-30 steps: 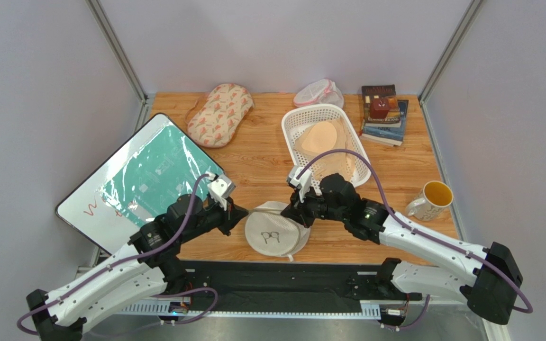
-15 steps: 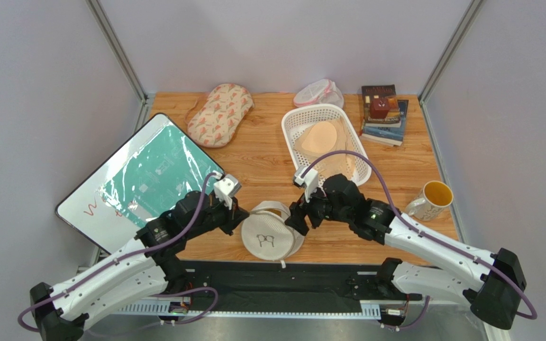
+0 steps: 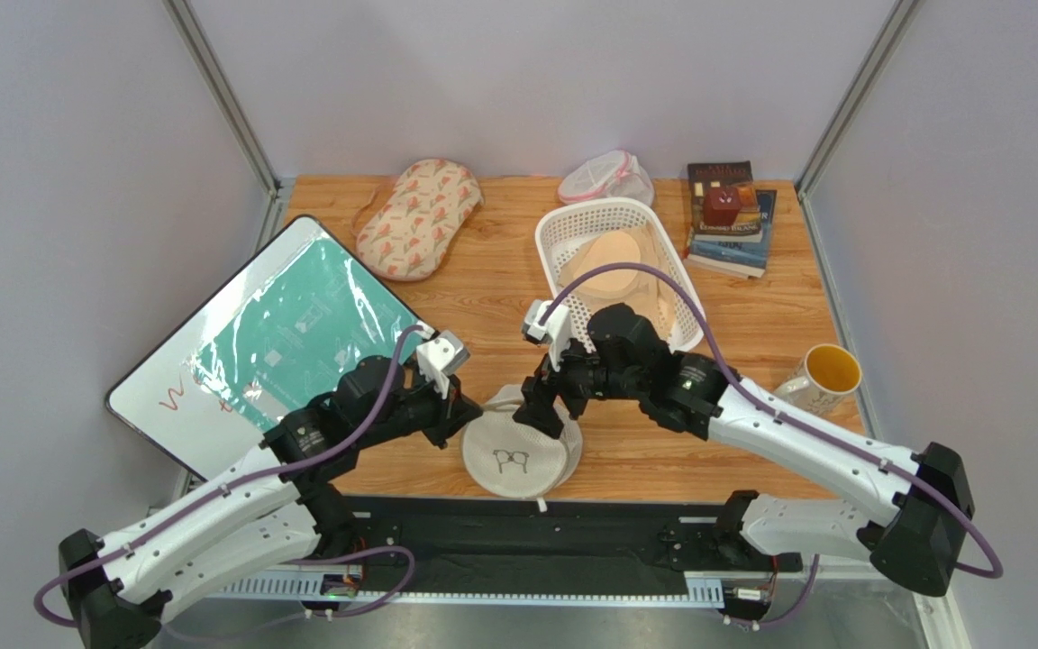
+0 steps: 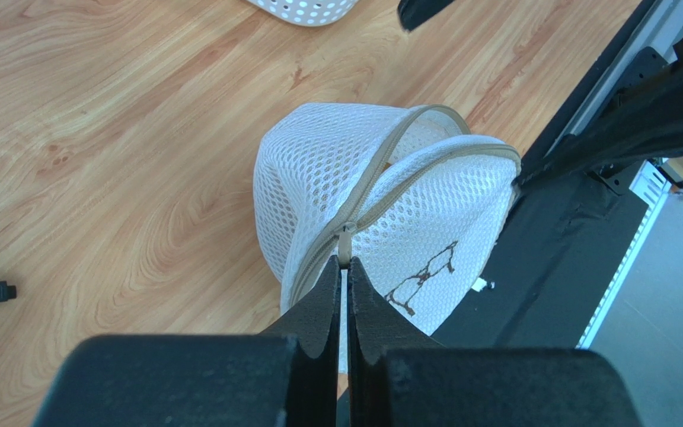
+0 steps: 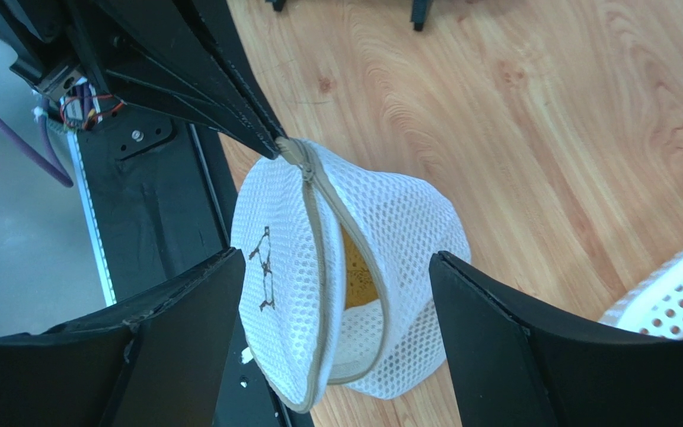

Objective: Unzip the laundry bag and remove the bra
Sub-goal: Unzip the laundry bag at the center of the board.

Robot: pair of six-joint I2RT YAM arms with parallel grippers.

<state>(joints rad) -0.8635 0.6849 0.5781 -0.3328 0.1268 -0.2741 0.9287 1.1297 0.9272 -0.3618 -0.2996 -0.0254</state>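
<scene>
a: how much of the bra (image 5: 357, 267) shows?
b: only a mustard sliver through the part-open zip. the rest is hidden inside the laundry bag (image 3: 522, 457).
a: grippers?
b: left gripper (image 4: 346, 267) is pinched together on the zip pull (image 4: 345, 247) at the bag's left rim. right gripper (image 5: 336, 260) is spread apart, one finger on either side of the bag.
a: room?
b: the bag sits just beside the table (image 3: 484, 304) edge nearest the arms. there's bare wood beyond it, up to the white basket (image 3: 554, 233).
</scene>
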